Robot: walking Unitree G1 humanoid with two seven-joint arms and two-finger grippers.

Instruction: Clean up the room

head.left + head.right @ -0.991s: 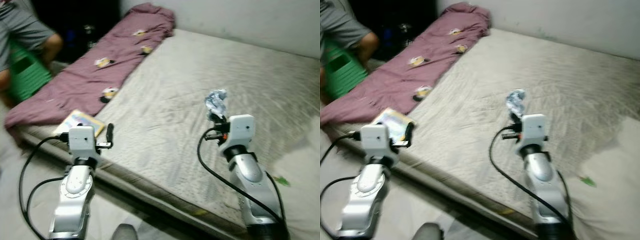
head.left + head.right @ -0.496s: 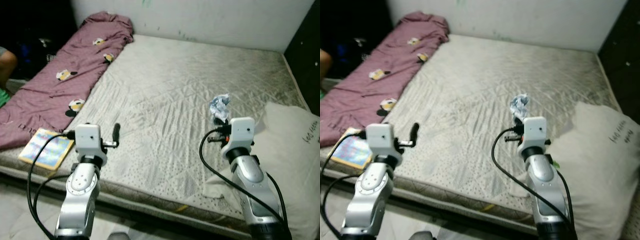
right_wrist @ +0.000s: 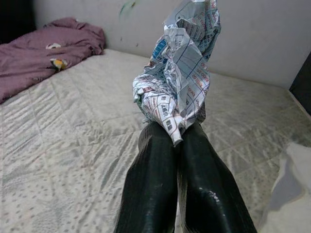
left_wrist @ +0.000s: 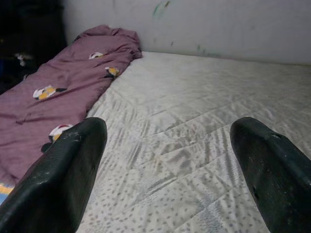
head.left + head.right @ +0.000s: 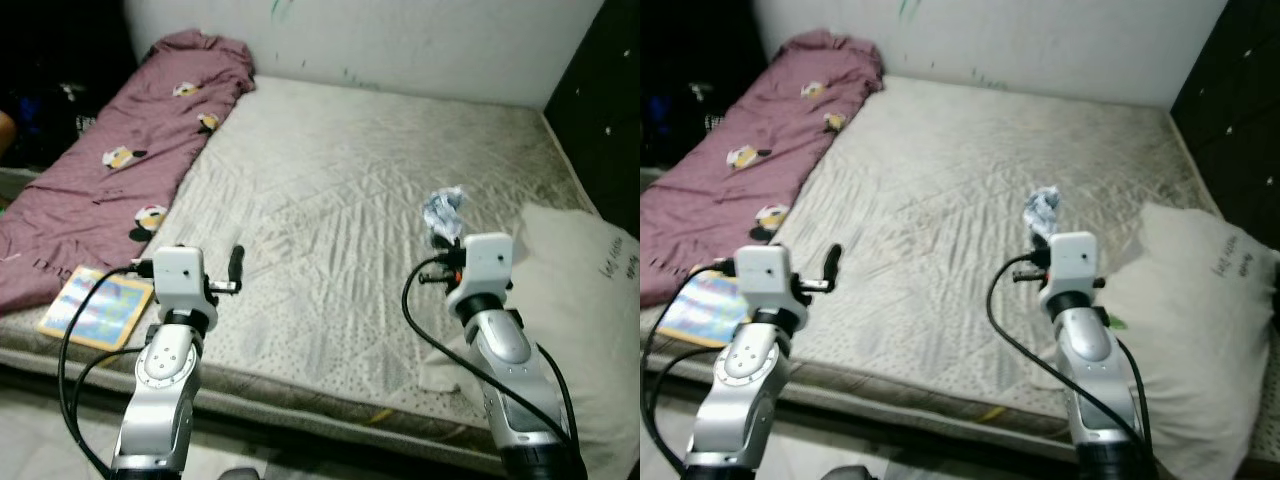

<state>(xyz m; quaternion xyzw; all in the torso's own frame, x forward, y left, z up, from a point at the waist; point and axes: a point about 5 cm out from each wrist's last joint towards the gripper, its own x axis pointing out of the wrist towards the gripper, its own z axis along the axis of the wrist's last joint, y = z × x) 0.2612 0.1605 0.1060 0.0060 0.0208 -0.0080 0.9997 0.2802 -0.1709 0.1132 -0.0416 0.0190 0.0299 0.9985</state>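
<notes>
**Right gripper holding crumpled paper above the mattress, left gripper free**

Right gripper [image 3: 177,141] is clenched on a crumpled printed paper wad [image 3: 181,73]. Both black fingers [image 3: 150,189] are pressed together with the wad's lower end pinched between the tips; the rest sticks up past them. In the head views the wad [image 5: 442,212] sits just ahead of the right wrist housing, held up over the right half of the mattress [image 5: 340,200], not resting on it.

Left gripper [image 4: 165,160] is spread wide, nothing between the fingers [image 4: 63,179]. It hovers over the near left part of the mattress, close to the front edge. One left finger [image 5: 236,266] shows upright beside the wrist housing.

Mattress is bare, grey quilted, pushed against a white wall [image 5: 400,40]. Maroon blanket [image 5: 120,170] with small cartoon prints lies bunched along the mattress's left edge, running to the far corner. Colourful book [image 5: 95,308] lies flat at the near left corner, touching the blanket's near end. White pillow [image 5: 585,320] with dark writing lies on the near right side, just beside the right arm. Small green scrap [image 5: 1116,322] lies by the pillow's edge, too small to identify.
</notes>
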